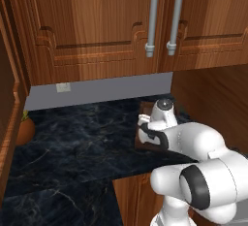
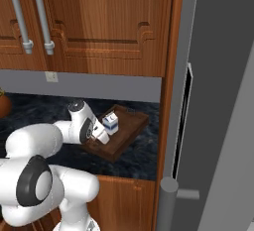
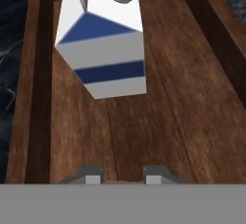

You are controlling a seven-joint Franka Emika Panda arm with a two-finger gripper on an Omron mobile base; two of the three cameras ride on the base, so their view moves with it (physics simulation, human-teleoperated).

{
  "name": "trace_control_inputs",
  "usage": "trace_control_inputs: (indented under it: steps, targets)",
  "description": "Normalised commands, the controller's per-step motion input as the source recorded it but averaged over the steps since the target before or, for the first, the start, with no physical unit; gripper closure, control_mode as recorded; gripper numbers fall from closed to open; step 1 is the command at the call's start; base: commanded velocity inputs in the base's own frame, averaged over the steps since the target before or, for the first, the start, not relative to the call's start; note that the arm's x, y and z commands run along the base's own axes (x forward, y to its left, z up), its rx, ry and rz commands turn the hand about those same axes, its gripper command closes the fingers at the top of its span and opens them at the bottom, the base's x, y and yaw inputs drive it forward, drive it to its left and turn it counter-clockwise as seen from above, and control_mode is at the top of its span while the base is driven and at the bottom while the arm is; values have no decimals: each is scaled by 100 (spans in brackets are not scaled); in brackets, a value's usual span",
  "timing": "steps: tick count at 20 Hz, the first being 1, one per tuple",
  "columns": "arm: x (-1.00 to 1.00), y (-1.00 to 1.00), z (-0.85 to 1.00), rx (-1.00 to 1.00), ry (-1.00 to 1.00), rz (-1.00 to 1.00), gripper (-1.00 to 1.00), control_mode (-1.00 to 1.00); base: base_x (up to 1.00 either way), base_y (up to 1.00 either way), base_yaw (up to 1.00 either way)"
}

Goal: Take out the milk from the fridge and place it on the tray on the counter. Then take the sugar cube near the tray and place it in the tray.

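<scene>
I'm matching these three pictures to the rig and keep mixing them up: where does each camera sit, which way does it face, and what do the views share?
Left base view: behind the arm on its left, facing forward and down at the counter; the white arm rises lower right.
Right base view: behind on the right, facing the tray, milk and fridge; arm lower left.
Hand view: on the hand, looking along the fingers at the milk standing in the tray.
Shared: all three show the tray; right base and hand views show the milk.
</scene>
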Motion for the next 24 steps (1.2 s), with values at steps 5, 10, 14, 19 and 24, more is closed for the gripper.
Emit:
trace_control_inputs:
  steps: [5, 10, 14, 19, 24]
  targets:
    - [20, -1, -15, 0, 0, 0, 100, -100, 0, 0, 0]
    - [21, 0, -11, 0, 0, 0, 100, -100, 0, 0, 0]
    - [26, 0, -17, 0, 0, 0, -100, -100, 0, 0, 0]
    - [6, 0, -2, 0, -1, 0, -100, -100, 0, 0, 0]
    - [1, 0, 2, 0, -7, 0, -100, -100, 0, 0, 0]
